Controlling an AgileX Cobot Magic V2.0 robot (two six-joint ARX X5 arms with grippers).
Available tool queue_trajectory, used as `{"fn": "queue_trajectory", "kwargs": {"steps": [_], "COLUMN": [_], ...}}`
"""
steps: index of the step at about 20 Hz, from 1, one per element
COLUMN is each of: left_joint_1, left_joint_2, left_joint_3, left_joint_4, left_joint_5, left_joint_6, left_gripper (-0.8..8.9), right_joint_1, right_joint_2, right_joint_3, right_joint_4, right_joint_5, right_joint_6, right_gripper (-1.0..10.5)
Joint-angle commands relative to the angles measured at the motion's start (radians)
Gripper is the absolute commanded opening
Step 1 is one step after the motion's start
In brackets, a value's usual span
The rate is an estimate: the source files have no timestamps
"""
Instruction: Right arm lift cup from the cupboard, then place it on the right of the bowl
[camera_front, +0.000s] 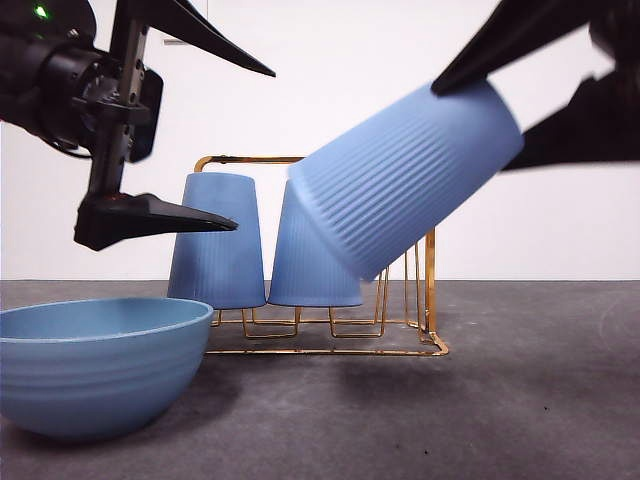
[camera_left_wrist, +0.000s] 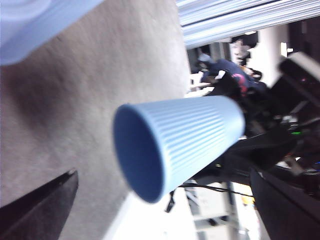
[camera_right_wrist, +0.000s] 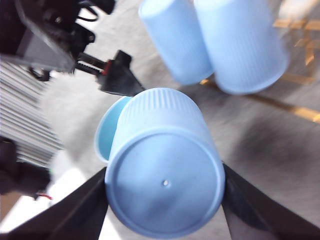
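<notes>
My right gripper (camera_front: 470, 128) is shut on a ribbed light-blue cup (camera_front: 405, 175), held tilted in the air above the right end of the cupboard (camera_front: 430, 290), open end pointing down-left. In the right wrist view the cup's base (camera_right_wrist: 165, 190) fills the space between my two jaws. The blue bowl (camera_front: 95, 365) sits on the table at the front left; its rim (camera_right_wrist: 107, 132) shows behind the held cup. My left gripper (camera_front: 253, 150) hangs open above the bowl, holding nothing. The left wrist view shows the held cup (camera_left_wrist: 175, 145) from its open end.
Two more light-blue cups (camera_front: 217, 240) (camera_front: 300, 260) stand upside down on the gold wire rack. The dark grey table (camera_front: 520, 400) stretches right of the bowl and in front of the rack. The left arm's body (camera_front: 60, 80) fills the upper left.
</notes>
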Motion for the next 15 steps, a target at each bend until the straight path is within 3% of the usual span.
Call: {"fn": "queue_trajectory", "kwargs": {"steps": [1,4,9,13,15], "left_joint_1": [-0.003,-0.003,-0.004,-0.016,-0.018], "left_joint_2": [0.046,0.082,0.137,0.158,0.157], "left_joint_3": [0.017,0.017,0.017,0.018,0.018], "left_joint_4": [0.06,0.135,0.266,0.298,0.304], "left_joint_5": [0.054,0.092,0.119,0.14,0.159], "left_joint_6": [-0.098,-0.176,-0.324,-0.36,-0.371], "left_gripper": [5.61,5.61,5.61,5.58,5.56], "right_joint_1": [0.005,0.005,0.026,0.082,0.097], "right_joint_2": [0.008,0.033,0.148,0.269,0.32], "right_joint_3": [-0.066,-0.151,-0.187,-0.187,-0.187], "right_joint_4": [0.198,0.378,0.56,0.763,0.794], "right_joint_5": [-0.018,-0.017,-0.018,-0.018,-0.018], "right_joint_6": [0.145,0.234,0.299,0.372,0.374], "right_gripper": [2.0,2.0,2.0,2.0,2.0]}}
